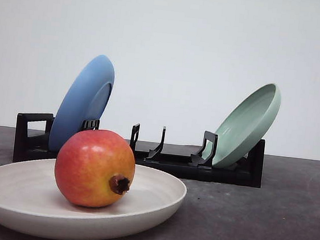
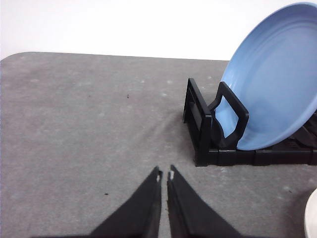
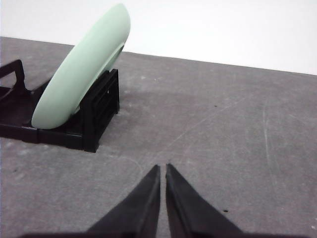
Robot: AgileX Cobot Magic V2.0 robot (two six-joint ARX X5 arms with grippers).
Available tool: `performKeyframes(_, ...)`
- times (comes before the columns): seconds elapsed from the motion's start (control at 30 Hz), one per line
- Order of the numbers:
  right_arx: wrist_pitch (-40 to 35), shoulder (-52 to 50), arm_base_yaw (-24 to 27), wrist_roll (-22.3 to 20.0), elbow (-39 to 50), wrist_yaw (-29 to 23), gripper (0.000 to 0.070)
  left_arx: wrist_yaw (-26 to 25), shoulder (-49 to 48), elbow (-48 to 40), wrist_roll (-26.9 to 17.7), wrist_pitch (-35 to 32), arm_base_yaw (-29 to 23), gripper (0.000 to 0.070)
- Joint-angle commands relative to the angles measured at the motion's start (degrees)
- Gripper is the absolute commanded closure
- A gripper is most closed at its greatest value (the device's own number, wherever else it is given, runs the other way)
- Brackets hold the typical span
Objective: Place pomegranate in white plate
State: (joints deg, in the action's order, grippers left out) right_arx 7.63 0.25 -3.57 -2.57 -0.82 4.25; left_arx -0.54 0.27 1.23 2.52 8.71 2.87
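Red and yellow, the pomegranate (image 1: 94, 167) sits in the white plate (image 1: 20, 197) on the desk, so the job looks done; both jaws are closed on nothing, and no more moves seem needed

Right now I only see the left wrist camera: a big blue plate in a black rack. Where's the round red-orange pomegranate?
Observer: The round red-orange pomegranate sits inside the wide cream-white plate, in front of the rack.
Operator: Is there another plate in the rack?
Observer: Yes, a pale green plate leans at the black rack's other end.
Operator: Is my other gripper holding something?
Observer: No, the right gripper is shut over bare grey table.
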Motion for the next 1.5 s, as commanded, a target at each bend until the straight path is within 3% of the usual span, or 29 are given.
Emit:
performKeyframes(0.0, -1.09, -0.04, 0.11, 0.62, 0.24, -0.2, 0.0683, -0.02, 0.0, -0.55, -0.5, -0.81, 0.03, 0.07)
performKeyframes(1.47, -2.05, -0.04, 0.11, 0.62, 0.24, -0.2, 0.0683, -0.01, 0.0, -0.55, -0.5, -0.81, 0.02, 0.07)
